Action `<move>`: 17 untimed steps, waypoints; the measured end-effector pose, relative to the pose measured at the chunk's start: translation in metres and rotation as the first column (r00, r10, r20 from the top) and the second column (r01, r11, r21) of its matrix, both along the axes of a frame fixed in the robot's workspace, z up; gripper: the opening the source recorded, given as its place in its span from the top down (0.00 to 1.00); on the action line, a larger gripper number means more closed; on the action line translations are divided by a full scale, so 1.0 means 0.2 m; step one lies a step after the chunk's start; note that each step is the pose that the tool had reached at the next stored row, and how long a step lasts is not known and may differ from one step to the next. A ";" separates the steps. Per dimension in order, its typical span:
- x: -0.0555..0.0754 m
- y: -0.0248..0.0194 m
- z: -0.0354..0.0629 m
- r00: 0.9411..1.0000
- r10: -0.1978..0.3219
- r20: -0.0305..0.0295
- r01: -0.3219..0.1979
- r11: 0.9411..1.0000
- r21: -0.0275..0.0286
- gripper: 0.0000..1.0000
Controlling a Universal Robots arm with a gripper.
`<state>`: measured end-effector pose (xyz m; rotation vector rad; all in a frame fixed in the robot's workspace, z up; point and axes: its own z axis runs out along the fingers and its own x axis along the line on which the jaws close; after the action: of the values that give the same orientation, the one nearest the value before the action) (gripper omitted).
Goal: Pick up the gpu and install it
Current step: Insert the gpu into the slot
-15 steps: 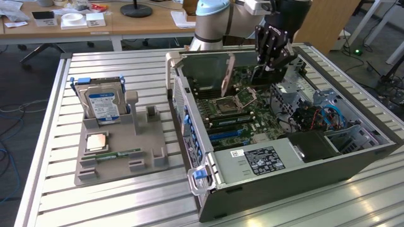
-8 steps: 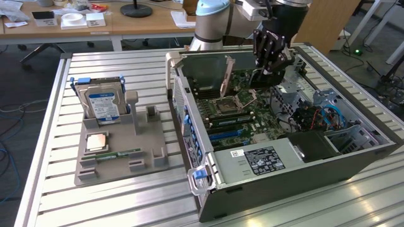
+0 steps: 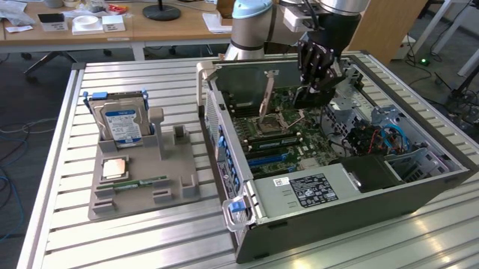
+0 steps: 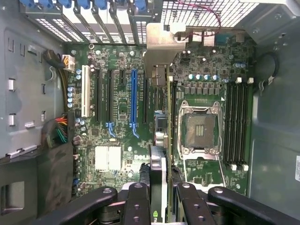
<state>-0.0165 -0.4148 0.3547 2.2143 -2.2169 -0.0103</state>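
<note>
gpu (image 4: 158, 161): edge-on to you, long axis toward rear slot covers (image 4: 93, 21)
gripper (image 4: 161, 190): fingers pinching gpu, pointing down over motherboard (image 4: 122, 98)

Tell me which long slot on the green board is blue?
The blue slot has black slots on both sides; the end slot is white.
</note>
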 end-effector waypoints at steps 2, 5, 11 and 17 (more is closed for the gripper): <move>0.00 0.000 -0.012 1.000 0.000 0.001 0.000 1.000 0.000 0.73; -0.01 -0.001 -0.013 1.000 0.000 0.001 0.000 1.000 0.000 0.73; -0.01 -0.031 -0.026 1.000 0.001 0.002 -0.001 1.000 0.000 0.73; -0.02 -0.049 -0.056 1.000 0.002 0.005 -0.002 1.000 0.000 0.73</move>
<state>-0.0200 -0.4245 0.3434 2.2192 -2.2169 -0.0049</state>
